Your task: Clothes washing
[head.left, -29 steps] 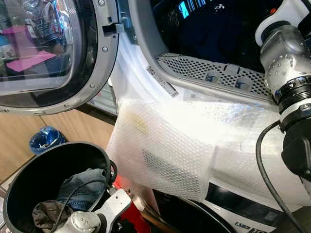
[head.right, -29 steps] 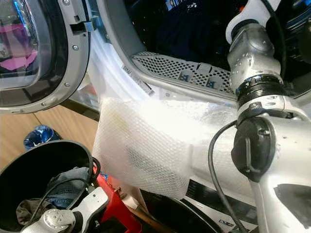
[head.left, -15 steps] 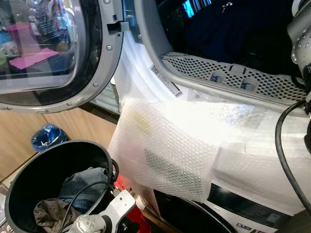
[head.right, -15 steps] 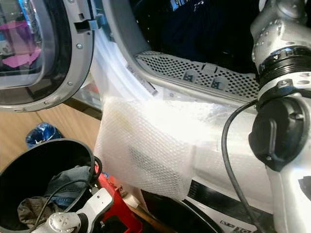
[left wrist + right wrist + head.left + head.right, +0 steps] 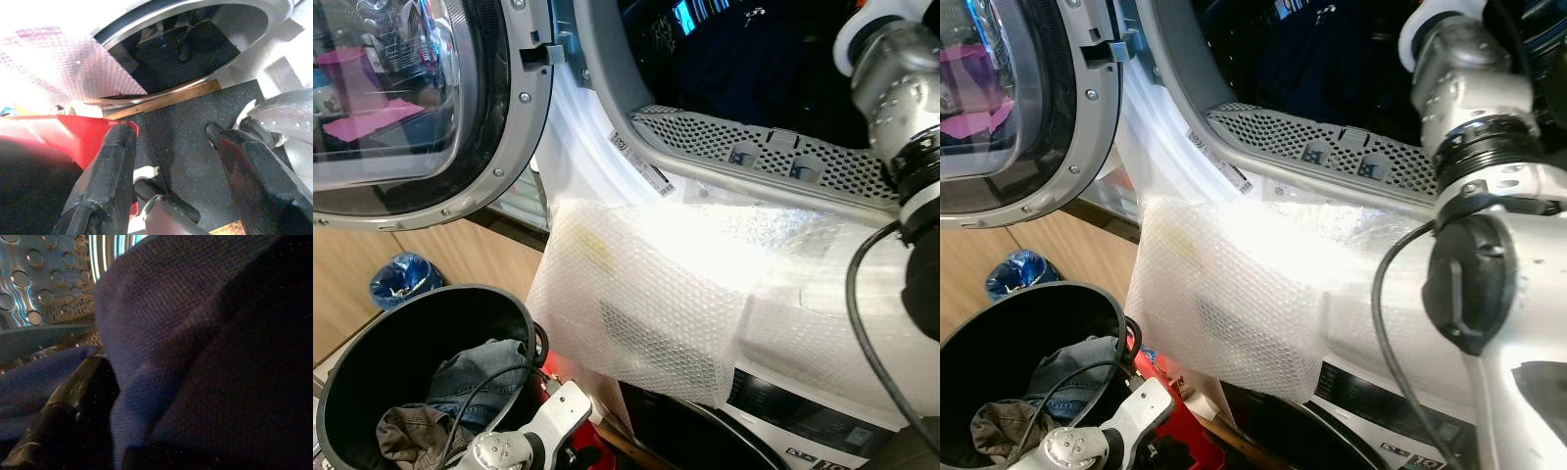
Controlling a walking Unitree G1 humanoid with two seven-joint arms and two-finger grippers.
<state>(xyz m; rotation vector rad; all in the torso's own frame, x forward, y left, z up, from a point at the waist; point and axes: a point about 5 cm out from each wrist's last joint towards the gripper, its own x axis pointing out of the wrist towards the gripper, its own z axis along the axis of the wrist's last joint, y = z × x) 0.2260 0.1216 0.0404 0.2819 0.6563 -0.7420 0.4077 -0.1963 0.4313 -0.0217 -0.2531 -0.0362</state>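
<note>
Down at the robot's left side, closest of all, sits a black basket (image 5: 352, 392) with a pair of jeans (image 5: 475, 377) and a brown garment (image 5: 406, 431) lying in its bottom. The left arm hangs just beside the basket's rim, and its left hand (image 5: 171, 161) is spread open over the dark speckled floor (image 5: 181, 147), holding nothing, with a red stand (image 5: 63, 137) next to one finger.

A step further out, a sheet of bubble wrap (image 5: 656, 294) drapes over the front of the washing machine (image 5: 1400, 392), below the perforated grey lip of the door opening. The round glass door (image 5: 401, 108) stands swung open to the left.

Deepest in, the right arm reaches up and forward through the opening into the drum (image 5: 29, 274). Its right hand (image 5: 112, 406) is buried against dark blue cloth (image 5: 195, 333), with one black finger pressed along a fold; whether it is clamped on the fabric or merely pushed into it I cannot tell.

So the remaining laundry lies low and to the left, right by the open left hand, while the drum lies up and ahead. The left arm looks far better placed for the next garment, which would then have to travel up and rightward past the door.
</note>
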